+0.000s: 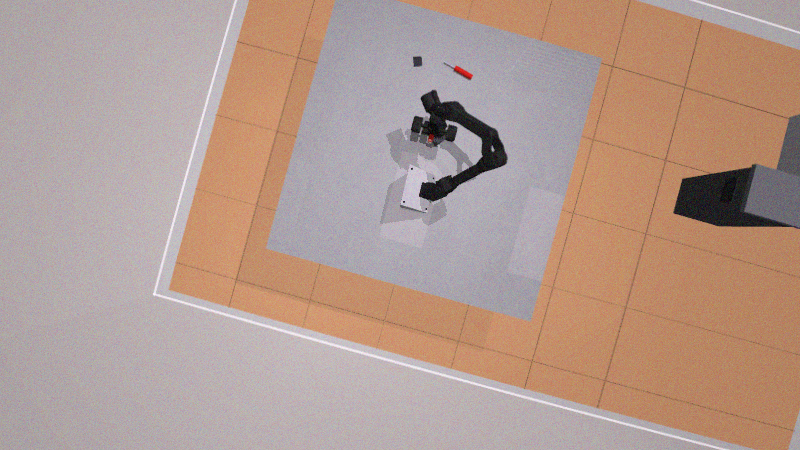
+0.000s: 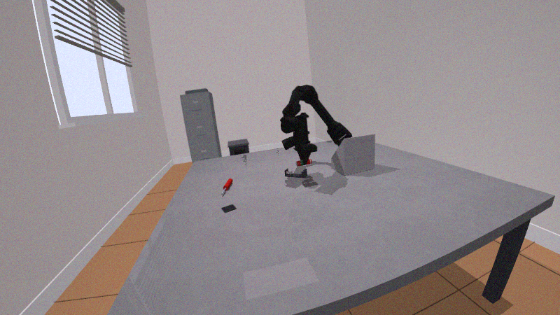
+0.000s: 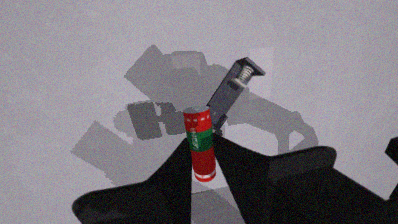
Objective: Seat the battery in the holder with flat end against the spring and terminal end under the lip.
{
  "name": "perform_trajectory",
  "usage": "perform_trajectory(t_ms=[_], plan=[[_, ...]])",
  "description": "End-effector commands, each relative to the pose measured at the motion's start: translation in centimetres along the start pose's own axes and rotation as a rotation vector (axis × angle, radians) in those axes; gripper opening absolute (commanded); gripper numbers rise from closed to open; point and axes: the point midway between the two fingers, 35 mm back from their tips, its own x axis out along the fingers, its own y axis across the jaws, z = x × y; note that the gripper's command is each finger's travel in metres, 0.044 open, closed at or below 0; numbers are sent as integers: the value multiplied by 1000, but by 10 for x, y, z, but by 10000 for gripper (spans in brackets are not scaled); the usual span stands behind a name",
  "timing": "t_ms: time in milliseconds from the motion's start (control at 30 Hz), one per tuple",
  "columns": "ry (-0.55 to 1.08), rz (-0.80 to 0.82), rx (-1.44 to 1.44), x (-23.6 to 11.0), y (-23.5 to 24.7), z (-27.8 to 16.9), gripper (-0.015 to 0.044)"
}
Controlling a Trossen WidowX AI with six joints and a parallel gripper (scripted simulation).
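A black robot arm's gripper [image 3: 202, 150] is clenched on a red battery with a green band [image 3: 200, 142], which is pinched between the two dark fingers and lifted above the grey surface [image 2: 352, 219]. Just beyond the gripper and slightly to its right lies the dark battery holder [image 3: 231, 90], its coil spring [image 3: 244, 74] at the far end; the battery is apart from it. A red-handled screwdriver [image 2: 227, 185] and a small dark square [image 2: 228, 208] lie well away from the gripper.

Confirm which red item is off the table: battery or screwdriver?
The battery, red with a green band, clamped in the gripper. The red-handled screwdriver lies on the table.
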Motion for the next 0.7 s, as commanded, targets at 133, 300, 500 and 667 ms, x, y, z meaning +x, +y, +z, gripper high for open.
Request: perform_trajectory(t_ms=[133,300,500,667], plan=[[-12,2,447,-9,-31,17,73],[-13,-2,709,-12,-50,23,73],[-8,-5,718,-11,-50,24,73],[84,20,713,4,-49,22,73]])
